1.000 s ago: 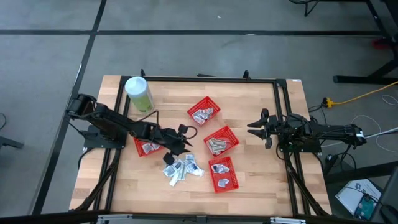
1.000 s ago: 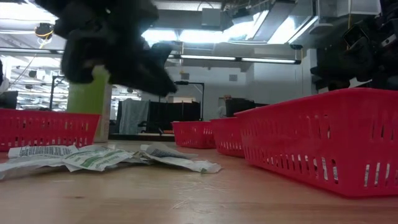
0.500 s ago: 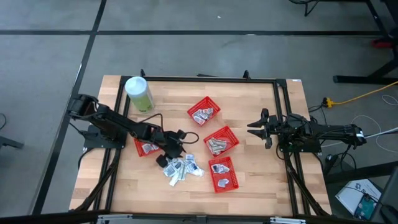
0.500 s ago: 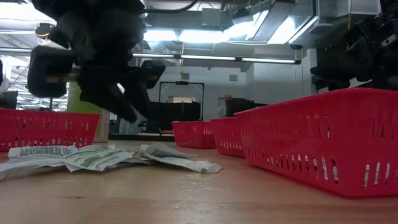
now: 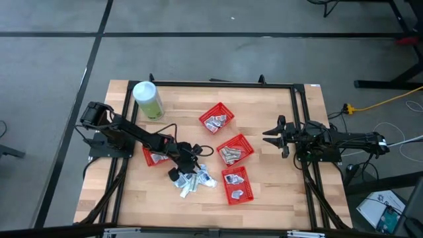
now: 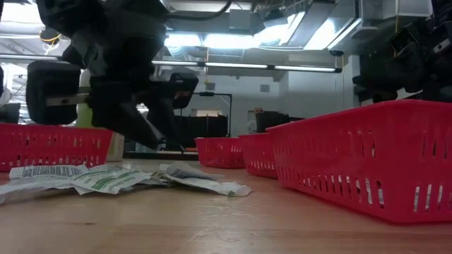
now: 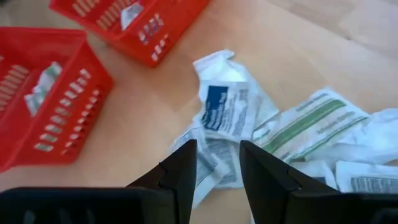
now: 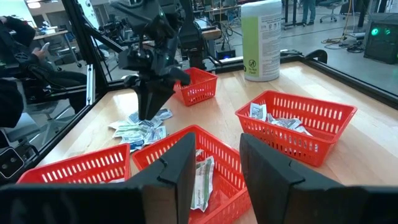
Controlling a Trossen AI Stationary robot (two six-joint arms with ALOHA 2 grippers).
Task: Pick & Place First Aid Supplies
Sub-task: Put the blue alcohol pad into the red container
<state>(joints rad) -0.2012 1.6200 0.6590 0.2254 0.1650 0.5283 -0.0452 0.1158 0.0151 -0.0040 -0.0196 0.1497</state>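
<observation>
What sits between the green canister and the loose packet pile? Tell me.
High view: one red basket, partly under the left arm, lies between the canister and the packets.

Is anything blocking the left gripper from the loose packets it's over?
Nothing visible does. The left gripper hangs open directly above the pile of packets on the bare wooden table, its fingers framing a white packet. The red baskets sit off to the side, clear of the drop.

Loose heap of flat white first aid packets [image 5: 193,180], green- and blue-marked, overlapping on wood table, more sorted inside red baskets
</observation>
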